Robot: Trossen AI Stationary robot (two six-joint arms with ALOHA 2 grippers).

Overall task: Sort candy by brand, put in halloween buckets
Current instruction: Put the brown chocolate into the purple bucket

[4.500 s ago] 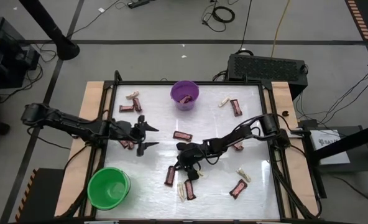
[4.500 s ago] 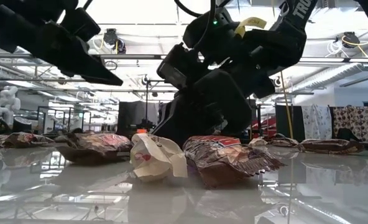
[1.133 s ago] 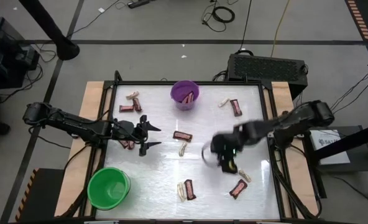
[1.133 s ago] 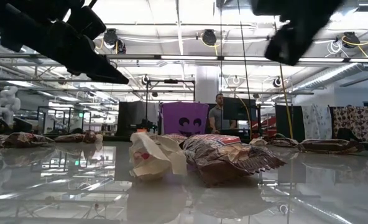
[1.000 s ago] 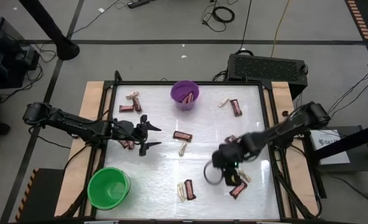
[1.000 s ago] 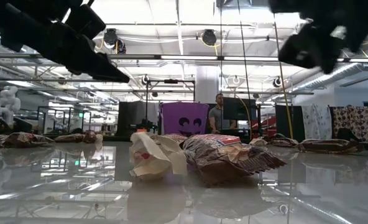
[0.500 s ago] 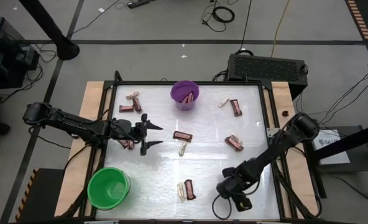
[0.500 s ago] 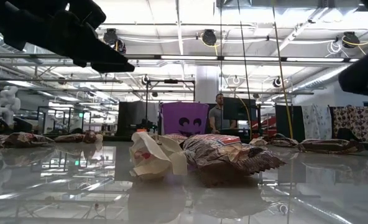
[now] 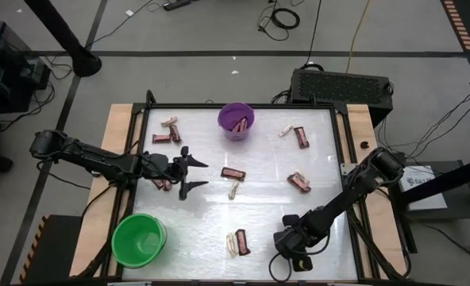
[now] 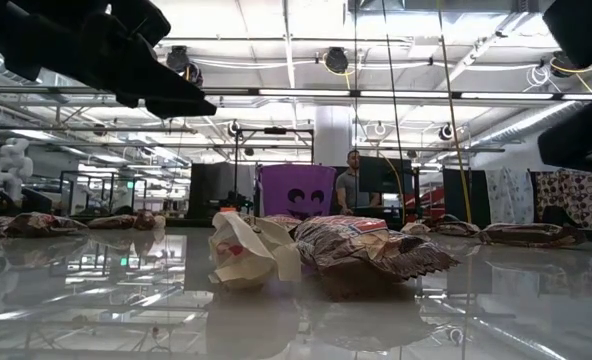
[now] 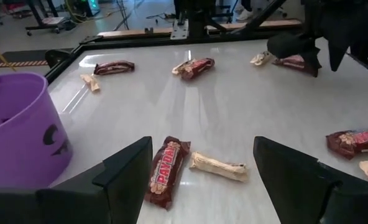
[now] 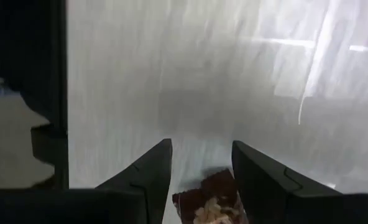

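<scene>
High view shows the left pincer (image 9: 189, 173) hovering over the left middle of the worktop (image 9: 259, 230), its two dark fingers spread wide, with a few maroon bars just behind it. The left wrist view confirms the wide gap: between the fingers lie a brown bar (image 11: 165, 172) and a cream twisted piece (image 11: 219, 166), close together but apart from the fingers. The purple bucket (image 9: 236, 121) stands at the far edge of the worktop with a bar inside it, and the green bucket (image 9: 139, 239) sits at the near left corner. The right pincer (image 9: 293, 256) is down at the near edge of the worktop, toward the right. In the right wrist view its fingers (image 12: 148, 171) stand narrowly apart, and a dark wrapper with a pale piece (image 12: 210, 200) shows between them at the frame's edge; whether the fingers grip it cannot be told. Other candy lies scattered: a bar and cream piece pair (image 9: 238, 242) near the front centre, another pair (image 9: 298, 182) right of centre, and a bar (image 9: 301, 137) by the far right. Low view has a cream wrapper (image 10: 248, 253) touching a maroon bar (image 10: 366, 247) in the foreground.
</scene>
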